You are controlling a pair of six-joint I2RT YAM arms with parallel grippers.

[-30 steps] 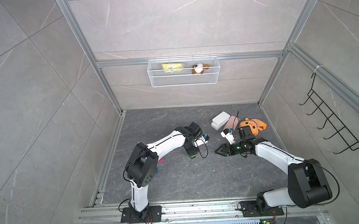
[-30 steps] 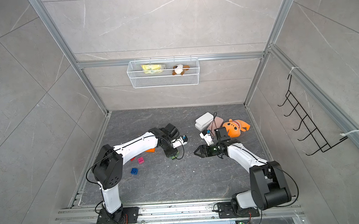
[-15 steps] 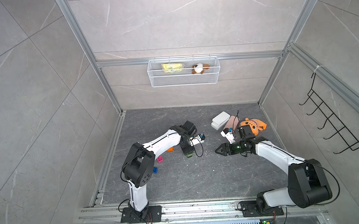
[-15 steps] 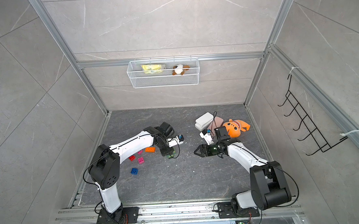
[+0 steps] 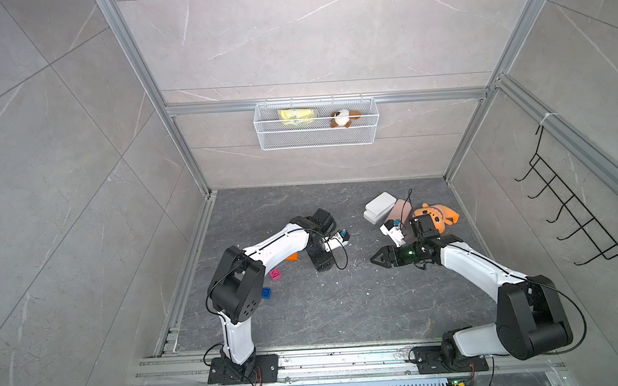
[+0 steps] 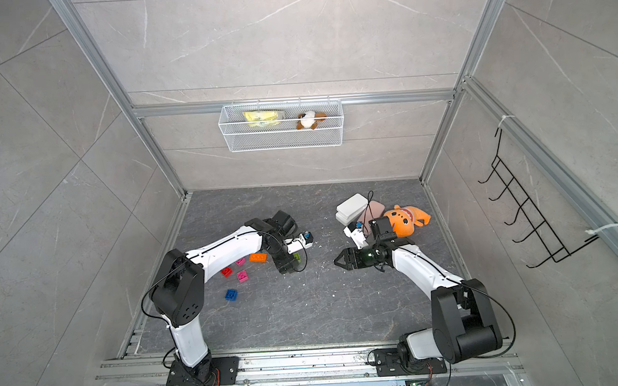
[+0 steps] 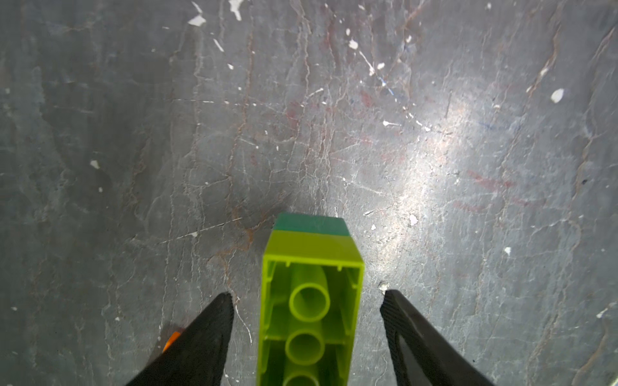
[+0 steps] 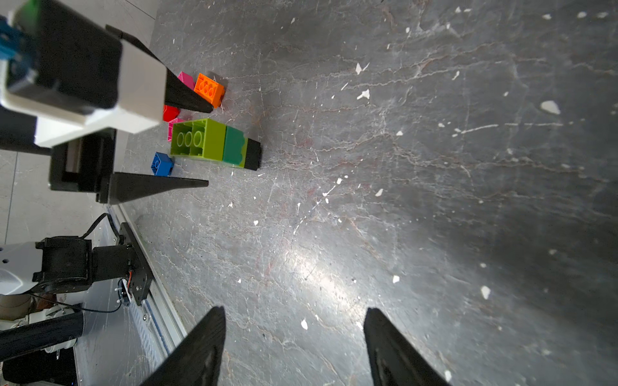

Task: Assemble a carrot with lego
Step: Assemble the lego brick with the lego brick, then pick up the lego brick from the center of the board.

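Left gripper (image 7: pixel 307 294): jaws are standing open, one finger on each side of the carrot with a gap showing on both sides; it is gripping nothing.
Right gripper (image 8: pixel 294 310): jaws are standing apart over bare table, holding nothing, well apart from the carrot.
Carrot (image 8: pixel 214 142): is standing upright on the table (image 6: pixel 306 310) as lime brick, dark green brick and black tip, between the left gripper's fingers.
Loose lego: orange brick (image 6: pixel 258 257), pink bricks (image 6: pixel 242 275), red brick (image 6: pixel 226 272) and blue brick (image 6: pixel 231 295) are lying clustered near the carrot, beside the left arm (image 6: pixel 230 247).
Edges: the side rail (image 6: pixel 176 226) is running along the table's left side near the cluster; the front rail (image 6: pixel 309 357) is closing the near side.
Open room: bare table is stretching between the two grippers and across the near half up to the front rail.
Far right corner: white cases (image 6: pixel 351 206), pink case (image 6: pixel 374 210) and orange plush (image 6: pixel 407 221) are crowding the table behind the right wrist.
Hidden: in a top view only a lime sliver (image 6: pixel 296 257) is showing beside the left gripper. In the left wrist view the frame edge is cutting off the lime brick and the green is hiding the black tip. In the right wrist view the red brick and one pink brick are partly hidden behind a finger and the carrot.
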